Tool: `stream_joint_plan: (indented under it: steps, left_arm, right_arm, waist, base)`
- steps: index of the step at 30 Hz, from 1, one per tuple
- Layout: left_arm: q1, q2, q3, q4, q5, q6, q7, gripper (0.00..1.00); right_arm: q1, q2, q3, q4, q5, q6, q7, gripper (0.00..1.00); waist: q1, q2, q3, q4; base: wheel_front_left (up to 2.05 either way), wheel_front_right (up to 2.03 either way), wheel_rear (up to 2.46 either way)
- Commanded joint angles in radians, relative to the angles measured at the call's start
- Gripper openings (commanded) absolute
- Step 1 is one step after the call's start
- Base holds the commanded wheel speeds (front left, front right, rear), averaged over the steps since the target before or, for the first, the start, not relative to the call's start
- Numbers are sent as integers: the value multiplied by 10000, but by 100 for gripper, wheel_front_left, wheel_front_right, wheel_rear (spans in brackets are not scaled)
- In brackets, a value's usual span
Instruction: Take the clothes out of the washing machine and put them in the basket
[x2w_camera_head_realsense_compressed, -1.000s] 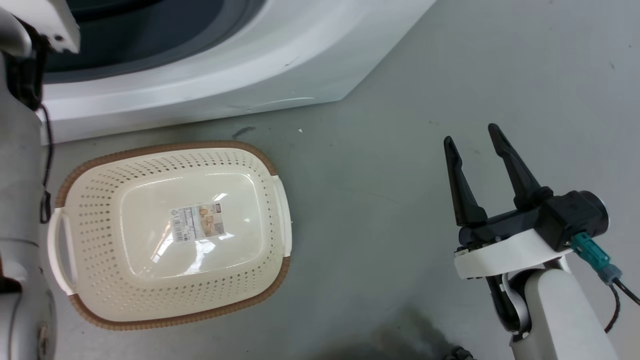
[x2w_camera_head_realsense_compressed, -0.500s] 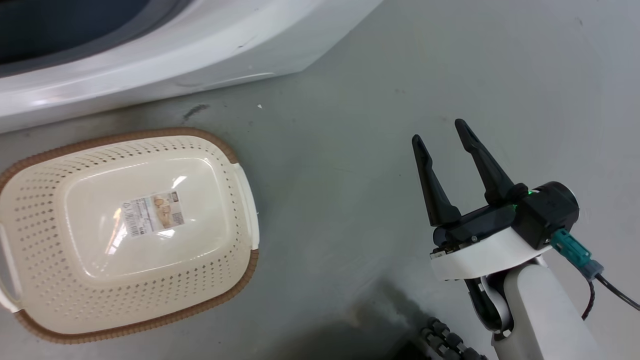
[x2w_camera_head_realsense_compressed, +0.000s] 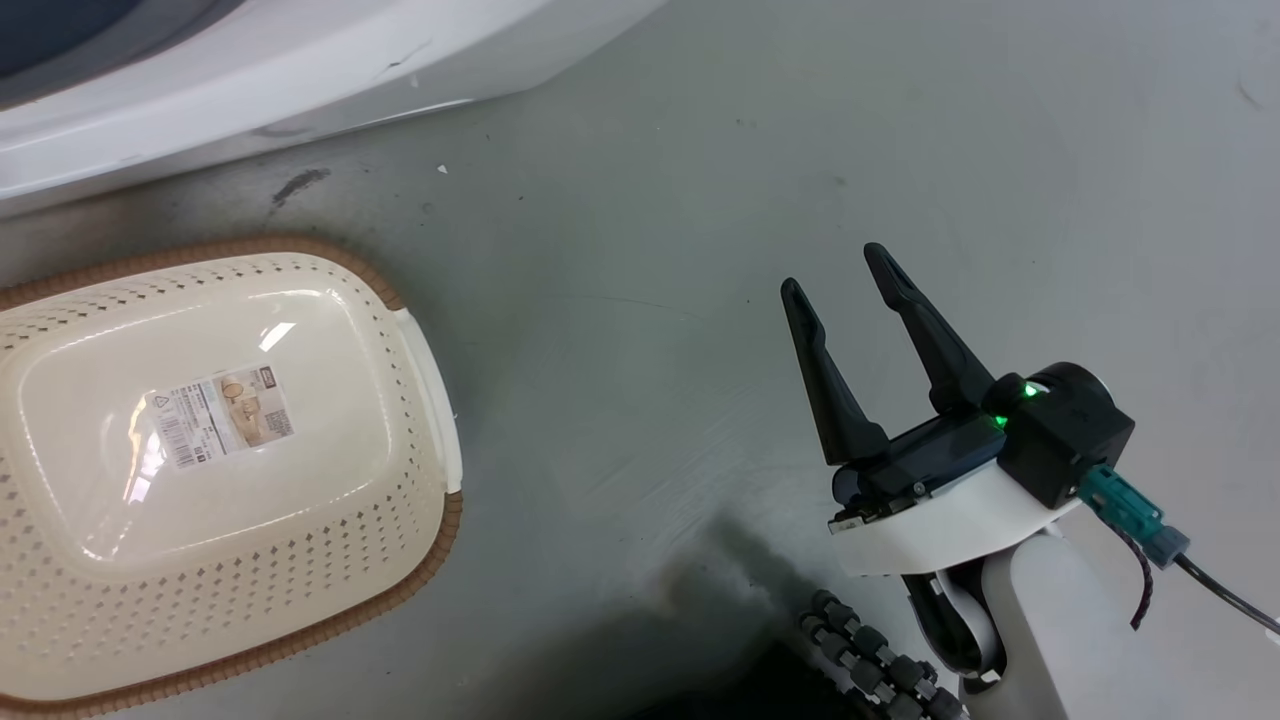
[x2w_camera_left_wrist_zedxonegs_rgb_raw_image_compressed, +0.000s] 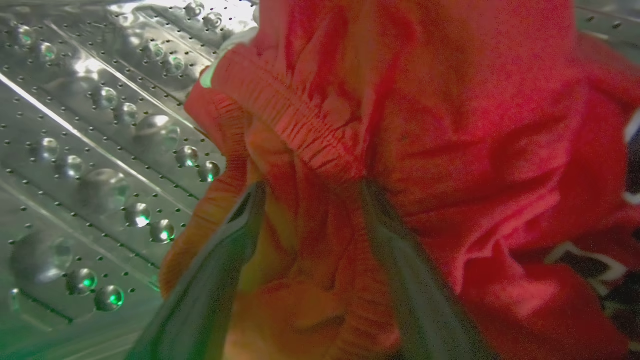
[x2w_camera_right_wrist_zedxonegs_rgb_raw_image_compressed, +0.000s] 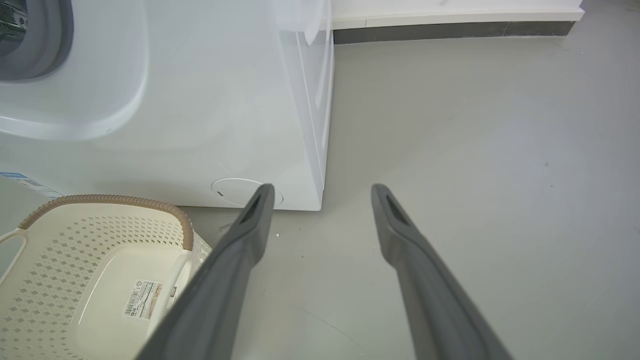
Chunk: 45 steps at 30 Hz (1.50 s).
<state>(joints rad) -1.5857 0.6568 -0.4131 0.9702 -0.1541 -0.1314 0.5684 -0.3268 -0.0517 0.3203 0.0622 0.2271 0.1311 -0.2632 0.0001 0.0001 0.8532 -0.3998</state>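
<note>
Bright red clothes (x2w_camera_left_wrist_zedxonegs_rgb_raw_image_compressed: 450, 125) lie bunched in the washing machine's perforated steel drum (x2w_camera_left_wrist_zedxonegs_rgb_raw_image_compressed: 75, 150). My left gripper (x2w_camera_left_wrist_zedxonegs_rgb_raw_image_compressed: 312, 187) is inside the drum, open, its two fingers pushed into the fabric with a gathered red fold between them. The cream basket (x2w_camera_head_realsense_compressed: 200, 250) with its brown rim sits on the floor in front of the white washing machine (x2w_camera_head_realsense_compressed: 300, 70), holding only a label sticker. My right gripper (x2w_camera_head_realsense_compressed: 832, 270) hangs open over bare floor, well to the right of the basket. The right wrist view shows the right gripper (x2w_camera_right_wrist_zedxonegs_rgb_raw_image_compressed: 322, 189), the basket (x2w_camera_right_wrist_zedxonegs_rgb_raw_image_compressed: 110, 200) and the washing machine (x2w_camera_right_wrist_zedxonegs_rgb_raw_image_compressed: 200, 125).
Grey floor (x2w_camera_head_realsense_compressed: 650, 200) stretches to the right of the washing machine and the basket. A white skirting with a dark strip (x2w_camera_right_wrist_zedxonegs_rgb_raw_image_compressed: 450, 27) runs along the far wall. A black corrugated cable (x2w_camera_head_realsense_compressed: 870, 660) lies by my right arm's base.
The head camera has swung right, so the basket and the washing machine have slid to the picture's left. My right gripper stays open and keeps about the same pose.
</note>
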Motion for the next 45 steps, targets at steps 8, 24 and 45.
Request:
stream_joint_plan:
  steps: [8, 24, 45]
  left_arm:
    - [106, 304, -70, -591, -36, 268, 216, 0]
    - [1595, 258, 246, -1837, -352, 1466, -3311, 0]
    - [4619, -1385, 916, 738, -2131, 1078, -7865, 0]
  right_arm:
    - [-239, 27, 20, -83, 246, -7, -19, 100]
    - [-207, 27, -509, 278, 38, -7, -19, 100]
    - [806, 23, -1545, 831, -495, -8, -20, 100]
  waist:
    - [-1, -1, 29, -183]
    - [-1, -1, -1034, 100]
    - [-1, -1, -3578, 825]
  base:
    - [0, 0, 0]
    - [0, 0, 0]
    - [0, 0, 0]
